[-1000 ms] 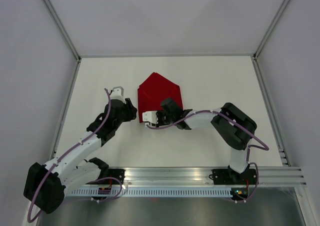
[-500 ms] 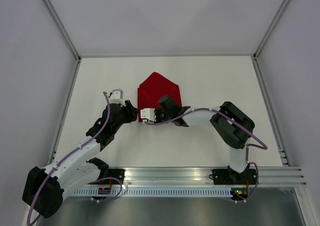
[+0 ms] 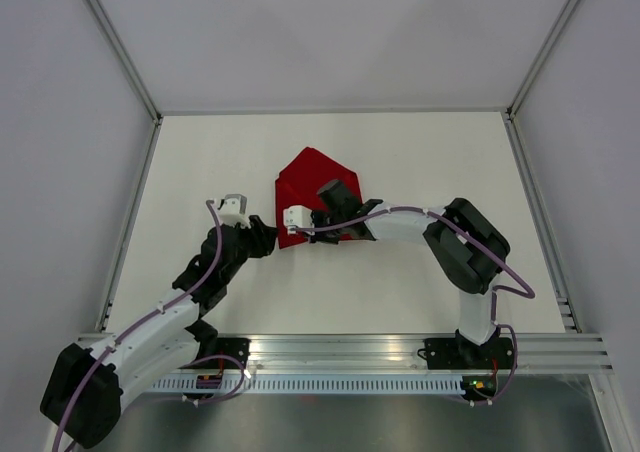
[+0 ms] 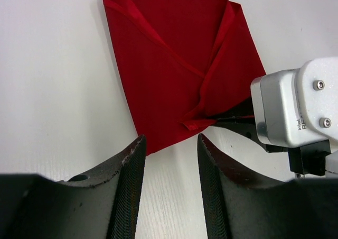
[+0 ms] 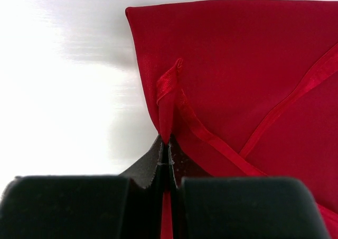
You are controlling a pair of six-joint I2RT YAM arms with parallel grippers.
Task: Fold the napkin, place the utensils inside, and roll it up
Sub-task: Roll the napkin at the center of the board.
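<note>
The red napkin point(image 3: 312, 180) lies partly folded on the white table, its flaps crossing over each other point(image 4: 174, 64). My right gripper point(image 3: 300, 230) is at the napkin's near edge, and in the right wrist view it point(image 5: 169, 146) is shut on a raised, hemmed corner fold of the napkin point(image 5: 168, 99). My left gripper point(image 3: 270, 240) sits just left of the napkin's near corner. Seen from the left wrist, it point(image 4: 170, 138) is open over bare table, a short way from the cloth. The utensils are out of view.
The right arm's white wrist camera point(image 4: 296, 112) sits close to the right of my left fingers. Grey enclosure walls and metal posts point(image 3: 130, 72) ring the table. An aluminium rail point(image 3: 400, 350) runs along the near edge by the arm bases.
The right gripper closed on the napkin's near corner fold and shifted slightly away over the cloth. The left gripper drew back toward the near side, still open.
</note>
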